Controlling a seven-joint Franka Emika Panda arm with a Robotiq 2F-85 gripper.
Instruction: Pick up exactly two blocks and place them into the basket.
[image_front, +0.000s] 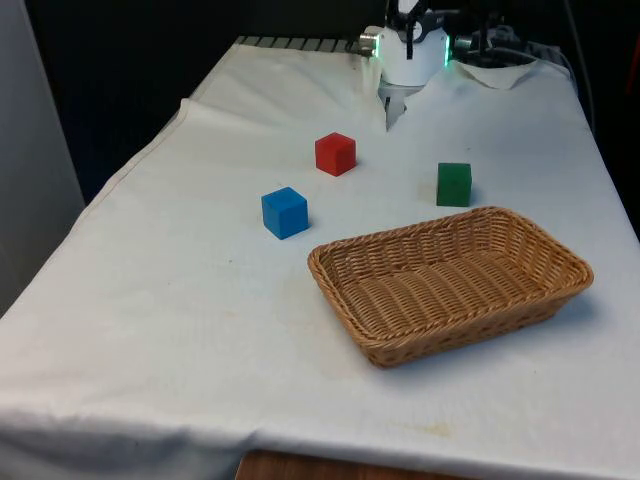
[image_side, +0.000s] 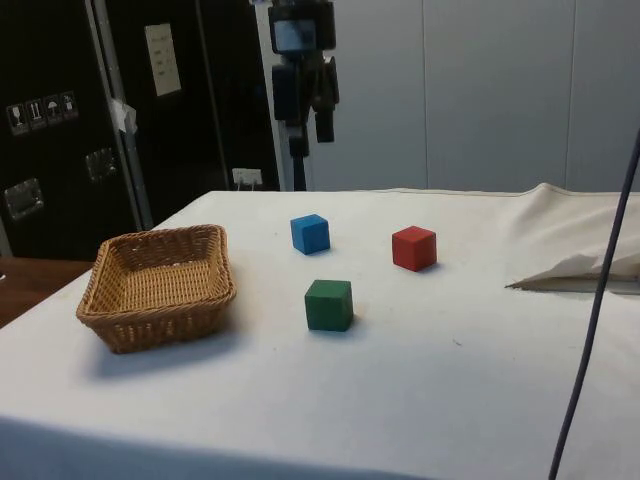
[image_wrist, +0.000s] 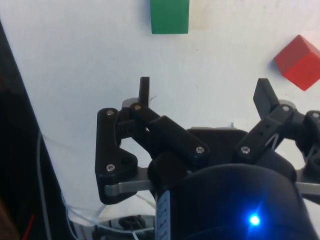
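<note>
**Zero blocks in the basket, claw wide open and empty**

You've got the wicker basket (image_front: 450, 285) sitting empty near the front edge of the white cloth (image_front: 150, 330), towards the front view's right.

Gripper (image_wrist: 205, 95): in the wrist view the fingers (image_wrist: 144, 90) are spread wide, nothing between them, touching nothing, cloth below.

Going by the front view's left to right: blue block (image_front: 285, 212), red block (image_front: 335, 153), green block (image_front: 454, 184). All three rest on the cloth, well apart from each other. Green is the one nearest the basket, just behind its far rim. Red sits farthest back.

In the wrist view you can see green and red beyond the fingertips, neither one between the fingers. Nothing stands between the blocks and the basket.
</note>
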